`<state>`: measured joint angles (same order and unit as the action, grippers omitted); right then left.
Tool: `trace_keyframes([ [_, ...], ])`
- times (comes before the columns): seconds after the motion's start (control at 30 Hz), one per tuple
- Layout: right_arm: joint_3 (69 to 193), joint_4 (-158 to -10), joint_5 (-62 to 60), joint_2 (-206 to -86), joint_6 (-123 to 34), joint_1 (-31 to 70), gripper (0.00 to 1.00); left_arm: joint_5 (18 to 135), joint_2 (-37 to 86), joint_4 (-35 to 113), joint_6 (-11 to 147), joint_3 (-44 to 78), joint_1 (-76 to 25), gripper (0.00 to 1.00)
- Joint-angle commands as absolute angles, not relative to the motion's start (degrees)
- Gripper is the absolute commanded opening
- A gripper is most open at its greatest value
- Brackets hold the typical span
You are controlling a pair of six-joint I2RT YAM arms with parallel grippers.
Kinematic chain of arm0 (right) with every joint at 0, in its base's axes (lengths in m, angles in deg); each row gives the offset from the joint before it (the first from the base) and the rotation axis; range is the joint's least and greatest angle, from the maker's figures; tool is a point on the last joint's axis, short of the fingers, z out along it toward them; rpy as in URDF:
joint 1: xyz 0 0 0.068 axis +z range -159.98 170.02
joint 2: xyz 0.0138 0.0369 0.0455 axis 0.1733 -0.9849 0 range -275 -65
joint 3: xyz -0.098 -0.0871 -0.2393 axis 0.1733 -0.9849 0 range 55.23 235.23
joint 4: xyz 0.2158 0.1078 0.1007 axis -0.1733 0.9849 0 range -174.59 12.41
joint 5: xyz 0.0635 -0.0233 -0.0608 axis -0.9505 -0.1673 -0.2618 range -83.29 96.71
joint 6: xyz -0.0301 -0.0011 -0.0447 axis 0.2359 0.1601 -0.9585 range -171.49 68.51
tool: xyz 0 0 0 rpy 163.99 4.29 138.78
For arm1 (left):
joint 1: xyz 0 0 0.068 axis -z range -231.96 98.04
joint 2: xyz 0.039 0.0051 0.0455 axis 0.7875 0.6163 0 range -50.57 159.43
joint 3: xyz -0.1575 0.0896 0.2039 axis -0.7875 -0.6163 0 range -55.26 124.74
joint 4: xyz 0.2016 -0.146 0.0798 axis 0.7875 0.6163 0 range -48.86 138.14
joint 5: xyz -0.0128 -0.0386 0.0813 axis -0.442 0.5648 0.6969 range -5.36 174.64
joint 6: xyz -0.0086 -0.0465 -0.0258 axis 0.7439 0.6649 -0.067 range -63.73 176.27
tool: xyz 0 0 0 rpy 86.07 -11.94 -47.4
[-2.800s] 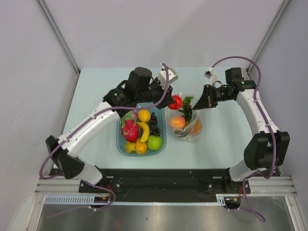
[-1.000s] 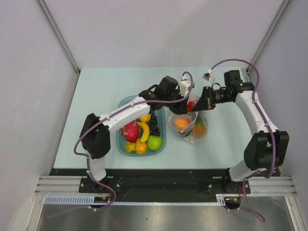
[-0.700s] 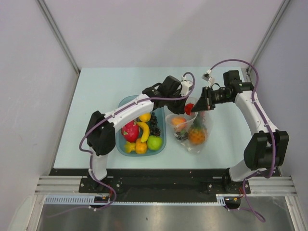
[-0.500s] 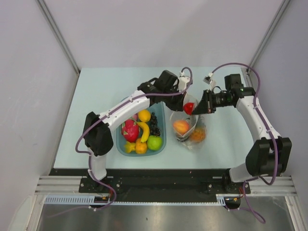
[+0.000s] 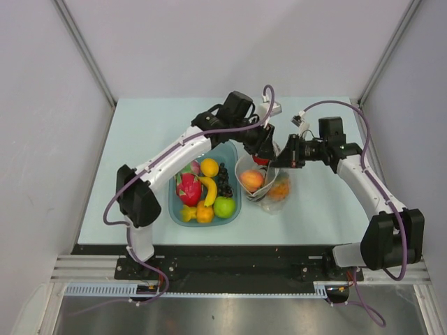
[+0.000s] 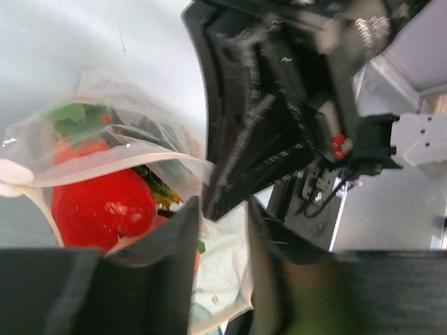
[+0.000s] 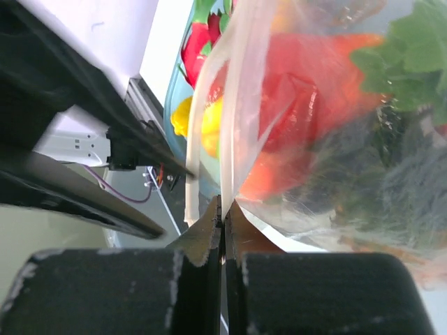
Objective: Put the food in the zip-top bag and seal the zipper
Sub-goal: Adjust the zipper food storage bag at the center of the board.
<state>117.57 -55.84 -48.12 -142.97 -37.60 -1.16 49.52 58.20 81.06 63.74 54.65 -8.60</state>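
Observation:
The zip-top bag (image 5: 263, 199) lies right of the tray with its mouth held up. It holds a peach (image 5: 251, 180), an orange pineapple (image 5: 280, 189) and a red piece (image 5: 261, 160) with green leaves. My right gripper (image 5: 280, 159) is shut on the bag's mouth edge, pinching the zipper strip (image 7: 234, 91) between its fingertips (image 7: 223, 202). My left gripper (image 5: 264, 147) hovers over the bag's mouth, jaws a little apart and empty in the left wrist view (image 6: 222, 209). There the red piece (image 6: 105, 206) lies inside the bag (image 6: 126, 157).
The blue tray (image 5: 172, 209) left of the bag holds a dragon fruit (image 5: 188, 188), banana (image 5: 208, 190), green apple (image 5: 224, 206), orange (image 5: 209, 167) and grapes (image 5: 223, 183). The two grippers sit close together over the bag.
My left gripper lowered the red piece into the bag's mouth and let it go inside. My right gripper shifted left, still holding the bag's edge.

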Motion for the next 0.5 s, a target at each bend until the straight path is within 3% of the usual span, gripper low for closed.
trace_keyframes([
  [0.0,117.63,-58.58,-46.73,-139.97,-37.51,-1.02,0.00,48.24,48.79,69.47,71.71,43.77,-14.06,0.45],
  [0.17,117.45,-56.38,-47.78,-138.56,-40.06,-1.02,0.00,58.42,41.98,65.30,68.43,35.89,-17.85,0.63],
  [0.47,118.77,-55.77,-49.89,-138.21,-41.56,-1.02,0.00,58.46,47.59,74.45,61.12,36.59,-15.22,0.70],
])
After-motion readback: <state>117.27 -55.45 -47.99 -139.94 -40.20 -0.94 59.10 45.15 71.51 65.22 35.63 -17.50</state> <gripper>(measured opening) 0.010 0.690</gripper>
